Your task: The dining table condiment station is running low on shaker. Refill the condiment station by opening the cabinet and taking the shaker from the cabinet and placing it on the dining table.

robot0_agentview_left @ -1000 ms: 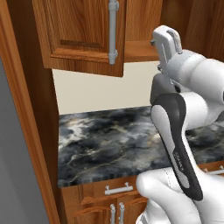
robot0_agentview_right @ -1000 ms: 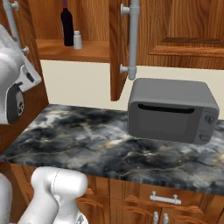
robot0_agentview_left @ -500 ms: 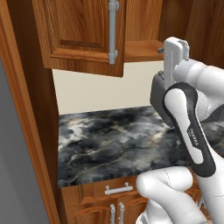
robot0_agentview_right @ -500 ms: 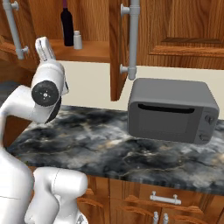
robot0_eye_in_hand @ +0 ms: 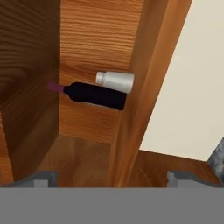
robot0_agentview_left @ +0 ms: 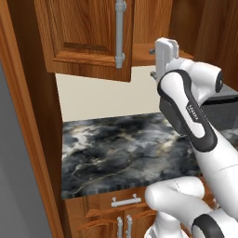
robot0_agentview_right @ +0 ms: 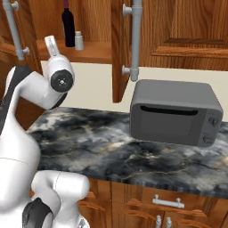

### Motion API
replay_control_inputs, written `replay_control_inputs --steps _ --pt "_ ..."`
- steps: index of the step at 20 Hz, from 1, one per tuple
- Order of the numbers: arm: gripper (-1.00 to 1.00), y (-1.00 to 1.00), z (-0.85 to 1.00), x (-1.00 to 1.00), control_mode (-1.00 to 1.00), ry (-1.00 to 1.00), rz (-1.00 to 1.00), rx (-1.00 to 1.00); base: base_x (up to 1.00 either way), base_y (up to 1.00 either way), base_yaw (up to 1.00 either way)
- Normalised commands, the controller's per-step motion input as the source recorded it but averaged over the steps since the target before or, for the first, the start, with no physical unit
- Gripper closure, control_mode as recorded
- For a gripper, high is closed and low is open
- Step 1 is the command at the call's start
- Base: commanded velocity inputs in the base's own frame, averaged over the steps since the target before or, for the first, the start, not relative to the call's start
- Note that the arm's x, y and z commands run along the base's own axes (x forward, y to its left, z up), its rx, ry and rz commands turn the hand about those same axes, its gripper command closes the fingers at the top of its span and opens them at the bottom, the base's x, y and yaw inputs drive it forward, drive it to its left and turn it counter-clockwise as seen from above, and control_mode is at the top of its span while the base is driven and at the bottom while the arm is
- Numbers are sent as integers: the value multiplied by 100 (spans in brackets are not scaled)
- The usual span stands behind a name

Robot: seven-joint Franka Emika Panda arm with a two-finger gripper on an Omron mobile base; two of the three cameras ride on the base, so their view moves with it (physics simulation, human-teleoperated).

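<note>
Reddish wood of the cabinet (robot0_agentview_right: 178, 31) stands open, and in the last second my arm has risen toward its shelf. My claw (robot0_eye_in_hand: 111, 177) is spread wide, holding nothing. The shaker (robot0_agentview_right: 79, 41), a smooth pale cylinder, stands just beside the dark glossy wine bottle (robot0_agentview_right: 68, 27); reaching comes next, I think.

Open cabinet (robot0_agentview_right: 95, 52) shelf: shaker (robot0_agentview_right: 79, 41) upright, just beside tall dark wine bottle (robot0_agentview_right: 68, 27), both standing on the shelf board. Below, marbled stone counter (robot0_agentview_right: 107, 147) carries a grey microwave (robot0_agentview_right: 174, 112).
</note>
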Motion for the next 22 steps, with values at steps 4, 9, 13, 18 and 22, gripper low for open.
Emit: replay_control_inputs --steps 4,9,13,18,22 --pt "-100 31 0 52 -100 14 10 0 0 0 0" --pt "-100 52 0 27 -100 10 14 0 0 0 0" --pt "-100 44 0 24 -100 12 17 0 0 0 0" --pt "-100 52 0 -7 -100 5 21 0 0 0 0" --pt "-100 62 0 -76 -100 0 21 0 0 0 0"
